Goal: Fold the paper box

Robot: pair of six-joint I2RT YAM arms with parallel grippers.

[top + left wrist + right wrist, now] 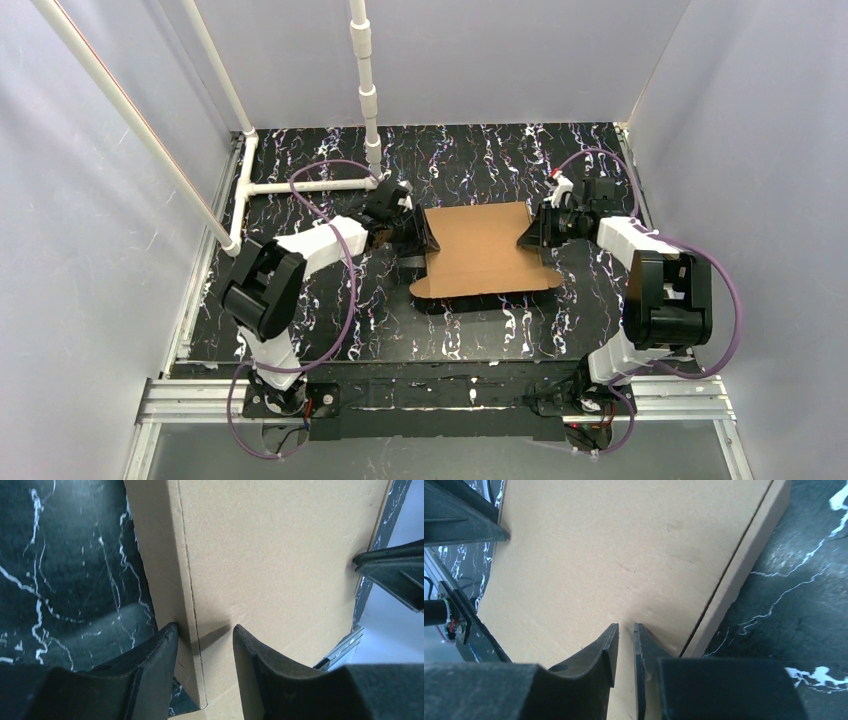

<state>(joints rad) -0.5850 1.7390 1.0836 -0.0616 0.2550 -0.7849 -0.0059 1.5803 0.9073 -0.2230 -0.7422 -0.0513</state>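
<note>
Our left gripper stands open. Its two black, matte, curved fingers sit astride a scored crease on the paper box, the left finger against the narrow folded strip and the other over the flat panel with a gap beside it. Our right gripper has its fingers drawn nearly together, with only a thin slot between them. We cannot tell whether cardboard is pinched there.

The box is plain brown cardboard with a dull, faintly fibrous surface. It is one broad flat panel with straight score lines and a narrow side strip along each gripped edge. In the top view its near edge ends in rounded tabs. It lies in the middle of the desk, between the two grippers. The desk surface is black with white marbled streaks. White plastic pipes rise at the far left.
</note>
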